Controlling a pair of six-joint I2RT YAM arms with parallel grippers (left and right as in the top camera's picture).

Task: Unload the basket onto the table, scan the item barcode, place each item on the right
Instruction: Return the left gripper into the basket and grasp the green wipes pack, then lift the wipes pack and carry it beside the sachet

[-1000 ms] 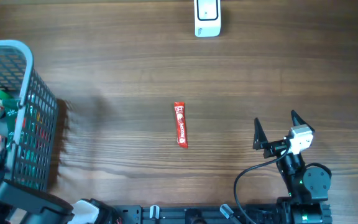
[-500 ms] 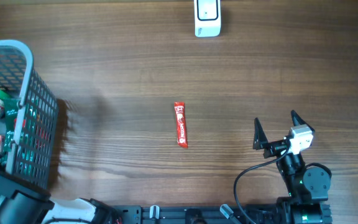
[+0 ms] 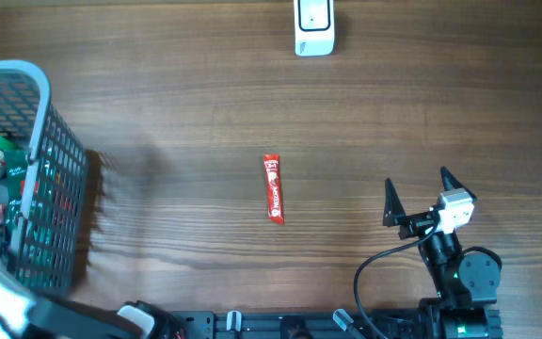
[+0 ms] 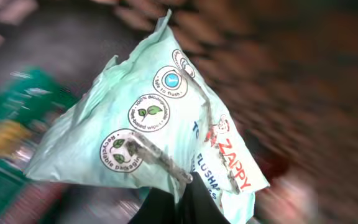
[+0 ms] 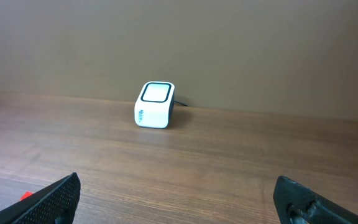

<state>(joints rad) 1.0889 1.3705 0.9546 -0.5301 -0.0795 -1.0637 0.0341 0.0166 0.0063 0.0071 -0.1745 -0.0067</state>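
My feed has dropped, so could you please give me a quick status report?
Left tool shut on wipes pack. Right tool open, empty. Scanner on far side, red sachet lying short of it.

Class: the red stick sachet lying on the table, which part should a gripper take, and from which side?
Best its middle, from straight above, jaws closing across the narrow width: the red stick sachet lies flat on the table, long and thin, with bare wood along both long edges.
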